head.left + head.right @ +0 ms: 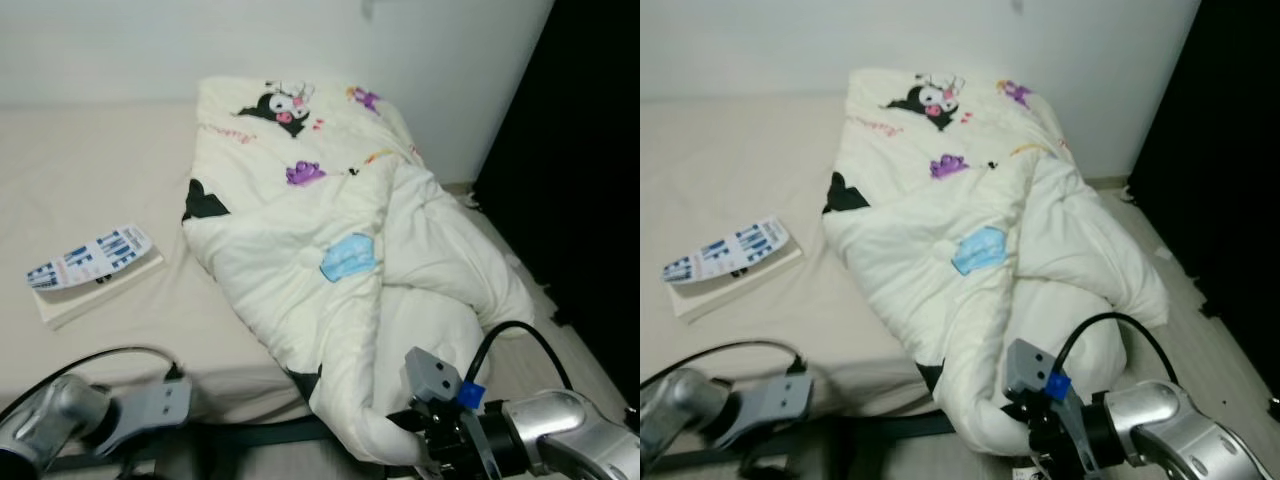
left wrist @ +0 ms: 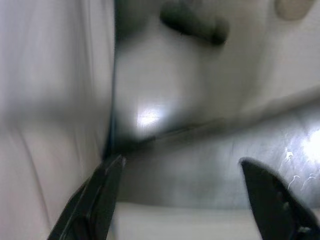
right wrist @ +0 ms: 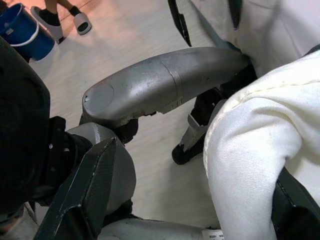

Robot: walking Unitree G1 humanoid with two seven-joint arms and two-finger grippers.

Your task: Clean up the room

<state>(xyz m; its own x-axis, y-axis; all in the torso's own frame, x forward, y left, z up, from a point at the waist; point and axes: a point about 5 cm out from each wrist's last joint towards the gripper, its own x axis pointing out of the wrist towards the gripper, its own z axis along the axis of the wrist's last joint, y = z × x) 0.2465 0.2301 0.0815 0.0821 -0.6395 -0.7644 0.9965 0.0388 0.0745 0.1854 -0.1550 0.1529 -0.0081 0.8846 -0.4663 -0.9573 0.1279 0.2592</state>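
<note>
A white comforter with cartoon prints lies crumpled on the right half of the bed, and its lower corner hangs over the front edge. My right gripper is low at that corner, open, with a thick fold of the comforter between its wide-spread fingers. My left arm reaches low along the bed's front edge. The left gripper is open with nothing between its fingers, facing a blurred grey surface.
A book with a blue-and-white cover lies on the bed's left side. A dark wall or cabinet stands at the right beside a strip of floor. A person's slippered feet and a blue bucket are behind me.
</note>
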